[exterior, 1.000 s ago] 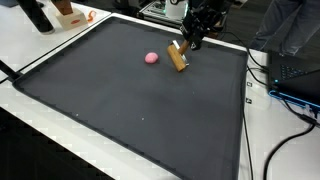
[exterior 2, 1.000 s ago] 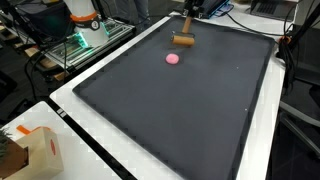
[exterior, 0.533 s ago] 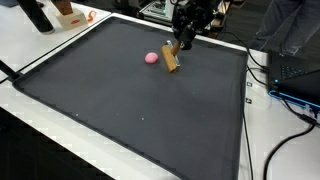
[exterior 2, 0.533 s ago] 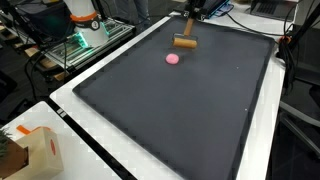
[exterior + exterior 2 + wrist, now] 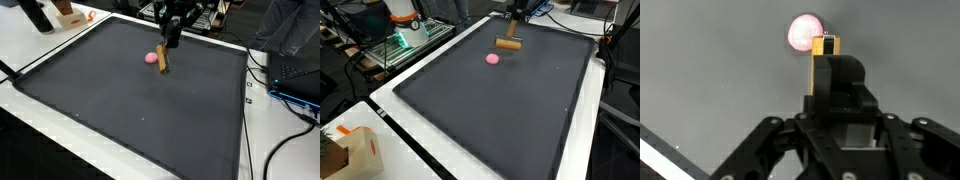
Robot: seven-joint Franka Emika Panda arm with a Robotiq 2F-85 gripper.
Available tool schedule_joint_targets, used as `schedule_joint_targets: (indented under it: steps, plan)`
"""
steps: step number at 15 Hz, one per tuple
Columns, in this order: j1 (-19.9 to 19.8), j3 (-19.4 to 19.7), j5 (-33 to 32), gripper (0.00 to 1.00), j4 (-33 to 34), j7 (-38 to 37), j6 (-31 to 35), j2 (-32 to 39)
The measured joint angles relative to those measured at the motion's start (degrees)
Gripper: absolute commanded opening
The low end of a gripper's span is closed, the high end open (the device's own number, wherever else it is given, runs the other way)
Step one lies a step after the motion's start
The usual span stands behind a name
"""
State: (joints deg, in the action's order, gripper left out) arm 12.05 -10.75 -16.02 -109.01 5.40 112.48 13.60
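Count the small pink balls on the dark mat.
1. The small pink ball lies on the dark rectangular mat near its far edge, beside the tan wooden roller that the gripper holds. None seems hidden.

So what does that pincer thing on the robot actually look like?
The pincer is matt black: a blocky body, angled hinged link bars spreading to either side, and flat squared fingers. In both exterior views it reads as a dark chunky cluster. White markings but no cables can be made out.

On the mat (image 5: 120, 100), the ball (image 5: 151, 58) lies near the roller (image 5: 162, 62), both close to the mat's far edge.
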Motion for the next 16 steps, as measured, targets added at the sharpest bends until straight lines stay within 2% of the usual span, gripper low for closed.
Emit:
schedule_joint_targets:
  steps: [12, 16]
  plan:
    - [-8.38, 5.89, 13.45, 0.24, 4.97, 0.26, -0.09, 0.27]
    - [-12.03, 7.73, 19.81, 0.24, 5.21, 2.60, -0.41, 0.32]
